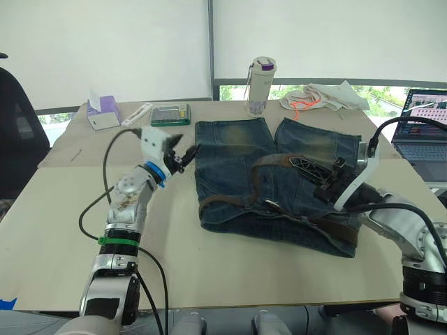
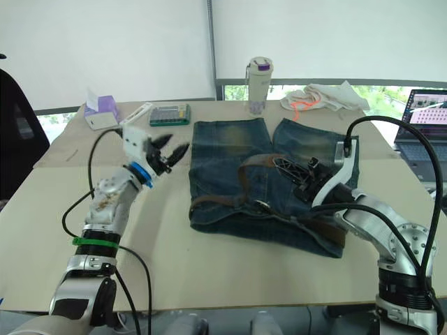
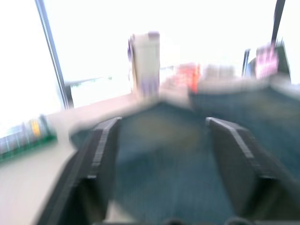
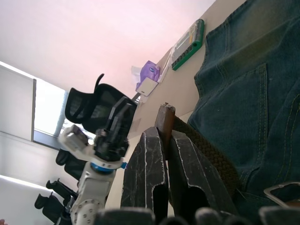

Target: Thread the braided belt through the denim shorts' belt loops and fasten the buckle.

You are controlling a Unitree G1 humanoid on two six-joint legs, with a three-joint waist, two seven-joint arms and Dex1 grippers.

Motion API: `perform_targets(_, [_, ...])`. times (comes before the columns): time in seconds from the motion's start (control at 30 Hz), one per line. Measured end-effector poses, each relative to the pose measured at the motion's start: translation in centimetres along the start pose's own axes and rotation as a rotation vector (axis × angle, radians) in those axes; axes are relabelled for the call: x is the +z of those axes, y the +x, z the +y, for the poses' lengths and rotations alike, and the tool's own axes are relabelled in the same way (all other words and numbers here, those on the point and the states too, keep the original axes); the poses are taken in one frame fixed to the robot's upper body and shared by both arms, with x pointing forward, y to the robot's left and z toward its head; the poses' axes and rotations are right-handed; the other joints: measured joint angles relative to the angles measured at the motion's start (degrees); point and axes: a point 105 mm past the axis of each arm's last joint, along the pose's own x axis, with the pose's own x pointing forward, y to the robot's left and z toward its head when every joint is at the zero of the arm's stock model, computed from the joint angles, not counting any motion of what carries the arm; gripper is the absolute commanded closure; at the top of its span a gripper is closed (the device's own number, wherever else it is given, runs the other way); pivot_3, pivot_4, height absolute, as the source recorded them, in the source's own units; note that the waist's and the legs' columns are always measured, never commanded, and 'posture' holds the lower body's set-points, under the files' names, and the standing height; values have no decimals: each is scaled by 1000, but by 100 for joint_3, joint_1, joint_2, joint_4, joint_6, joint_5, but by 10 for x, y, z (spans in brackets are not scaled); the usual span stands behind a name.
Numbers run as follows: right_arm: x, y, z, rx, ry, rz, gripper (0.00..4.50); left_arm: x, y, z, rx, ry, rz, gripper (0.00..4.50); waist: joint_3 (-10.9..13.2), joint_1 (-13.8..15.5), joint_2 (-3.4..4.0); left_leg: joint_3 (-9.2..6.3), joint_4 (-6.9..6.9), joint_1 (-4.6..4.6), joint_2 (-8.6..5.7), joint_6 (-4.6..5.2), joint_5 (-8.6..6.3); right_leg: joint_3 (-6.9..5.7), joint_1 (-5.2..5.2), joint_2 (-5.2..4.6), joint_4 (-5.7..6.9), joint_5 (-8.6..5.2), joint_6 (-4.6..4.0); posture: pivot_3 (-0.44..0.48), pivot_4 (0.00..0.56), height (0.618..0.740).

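Nearest the edge of the desk (image 1: 56, 251), the waistband of the denim shorts (image 1: 237, 164) faces the robot, with both legs stretching away toward the window. Across that waistband runs the braided belt (image 1: 230, 200), dark brown, one part looping up over the right leg. Its free end is pinched in the right hand (image 4: 165, 140), whose two black fingers sit closed on the strap, raised a little above the denim. A glint of silver, the buckle (image 1: 271, 206), lies near the middle of the waistband. Off to the left, the left hand (image 1: 183, 155) hovers just beside the shorts' left edge, fingers spread wide and holding nothing. Farther back stand a bottle (image 1: 261, 86), a green case (image 1: 170, 114), a tissue box (image 1: 103, 112) and a white cloth (image 1: 323, 96); a laptop (image 1: 423, 131) sits at the right
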Motion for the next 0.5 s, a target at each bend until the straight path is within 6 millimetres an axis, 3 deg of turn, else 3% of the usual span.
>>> perform_targets(0.07, [-1,4,1,-1,10,-6,4500,11,3,-12,-26,-120,-39,59,0,-2,0,0,0,0,0,0,0,1,0,0,2,0,0,0,150,740])
perform_targets(0.23, [4,16,14,47,16,-37,4500,35,6,-73,-233,-579,-97,59,0,-5,0,-3,4,-3,0,0,0,0,1,-2,2,-1,2,0,150,740])
perform_targets(0.3, [8,18,19,66,19,-57,4500,36,3,-95,-298,-735,-71,59,1,-8,-1,-3,6,-2,-2,0,0,-1,1,1,-15,-1,2,0,150,740])
perform_targets(0.5, [22,18,30,137,70,-149,4500,29,-10,-124,-358,-964,9,59,1,-34,1,0,6,4,-8,0,0,1,1,11,-16,-2,-1,0,150,740])
